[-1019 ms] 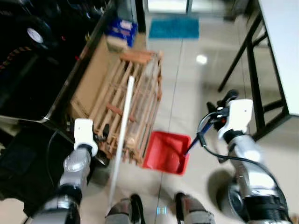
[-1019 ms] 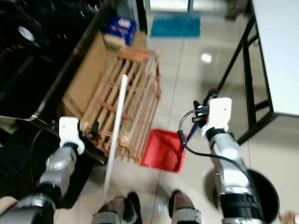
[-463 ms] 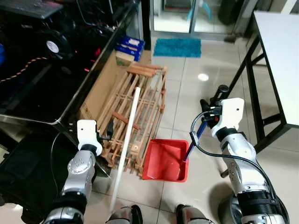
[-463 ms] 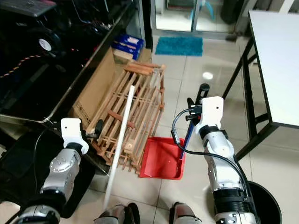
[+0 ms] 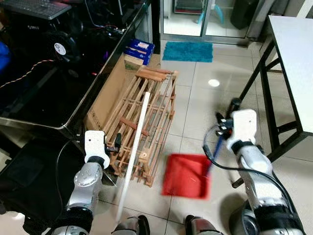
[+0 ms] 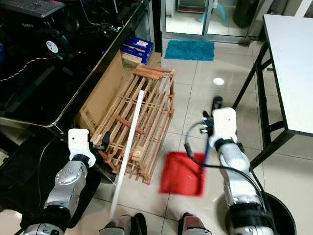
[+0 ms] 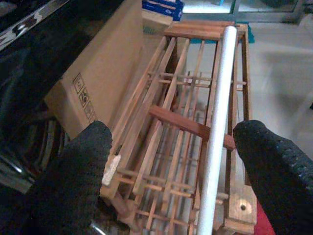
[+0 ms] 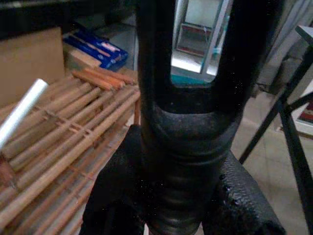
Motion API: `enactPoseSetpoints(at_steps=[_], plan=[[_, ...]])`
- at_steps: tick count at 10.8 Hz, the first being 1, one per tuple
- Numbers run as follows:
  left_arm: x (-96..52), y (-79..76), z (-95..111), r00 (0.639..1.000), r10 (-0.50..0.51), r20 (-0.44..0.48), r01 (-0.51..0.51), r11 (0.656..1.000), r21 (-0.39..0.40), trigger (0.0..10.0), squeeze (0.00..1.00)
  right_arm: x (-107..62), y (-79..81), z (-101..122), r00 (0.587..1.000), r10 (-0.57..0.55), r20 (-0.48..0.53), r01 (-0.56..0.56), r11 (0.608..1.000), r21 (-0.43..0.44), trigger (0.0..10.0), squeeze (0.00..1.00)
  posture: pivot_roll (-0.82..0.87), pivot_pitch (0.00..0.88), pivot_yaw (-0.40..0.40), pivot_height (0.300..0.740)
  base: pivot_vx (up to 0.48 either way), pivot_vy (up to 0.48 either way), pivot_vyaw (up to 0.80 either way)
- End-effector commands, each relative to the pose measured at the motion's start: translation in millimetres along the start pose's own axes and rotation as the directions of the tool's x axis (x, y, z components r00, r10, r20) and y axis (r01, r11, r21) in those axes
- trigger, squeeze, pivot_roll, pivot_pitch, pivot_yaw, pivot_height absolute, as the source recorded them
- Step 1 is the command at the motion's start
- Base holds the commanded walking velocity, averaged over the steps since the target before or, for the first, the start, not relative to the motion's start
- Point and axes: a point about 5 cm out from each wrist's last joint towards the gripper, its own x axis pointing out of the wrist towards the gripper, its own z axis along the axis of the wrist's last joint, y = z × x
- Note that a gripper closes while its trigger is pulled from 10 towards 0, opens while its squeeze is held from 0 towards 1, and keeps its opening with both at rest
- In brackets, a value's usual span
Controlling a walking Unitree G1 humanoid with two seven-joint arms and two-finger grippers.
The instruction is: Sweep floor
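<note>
**Right fingers clamped on the dustpan handle, left fingers spread wide**

The red dustpan [image 5: 186, 175] sits low over the tiled floor [image 5: 195, 103], blurred, just beside the lower corner of the wooden rack [image 5: 142, 120] and ahead of the robot's feet. Its dark handle [image 8: 188, 127] rises up to the right gripper [image 5: 221, 128], whose black fingers [image 8: 244, 200] close snugly round the ribbed grip on both sides.

A white pole [image 5: 133, 154] lies slanted along the wooden rack, its lower end reaching the floor near the robot's left foot. The left gripper [image 7: 181, 166] hovers just before the rack, its fingers [image 7: 73, 171] spread far apart and holding nothing; in the left wrist view the pole runs between them, nearer one finger, touching neither.

A flattened cardboard box [image 5: 110, 88] leans behind the rack against a dark bench [image 5: 63, 103]. A teal mat [image 5: 188, 50] lies farther off by the doorway.
</note>
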Motion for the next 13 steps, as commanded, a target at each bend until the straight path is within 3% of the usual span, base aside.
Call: enactPoseSetpoints(at_steps=[1, 7, 13], plan=[[-2.0, 1.2, -1.7, 1.000, 0.008, -0.014, -0.008, 1.000, -0.002, 10.0, 0.00, -0.7, -5.3, 4.9, 0.999, -0.026, 0.041, 0.026, 1.000, -0.011, 10.0, 0.00, -0.19, 0.134, 0.103, 0.740, 0.000, 0.000, 0.00], [-2.8, -6.5, 3.7, 0.999, -0.051, -0.010, 0.051, 0.998, -0.041, 10.0, 0.00, -5.4, -4.2, 2.4, 0.999, -0.033, 0.041, 0.033, 0.999, 0.000, 10.0, 0.00, -0.19, 0.142, 0.112, 0.740, 0.000, 0.000, 0.00], [-3.6, -7.6, 1.2, 0.997, -0.070, -0.030, 0.069, 0.997, -0.041, 10.0, 0.00, -6.8, -8.0, 3.3, 0.997, -0.054, 0.050, 0.054, 0.999, 0.001, 10.0, 0.00, -0.20, 0.141, 0.117, 0.740, 0.288, 0.000, 0.00]])
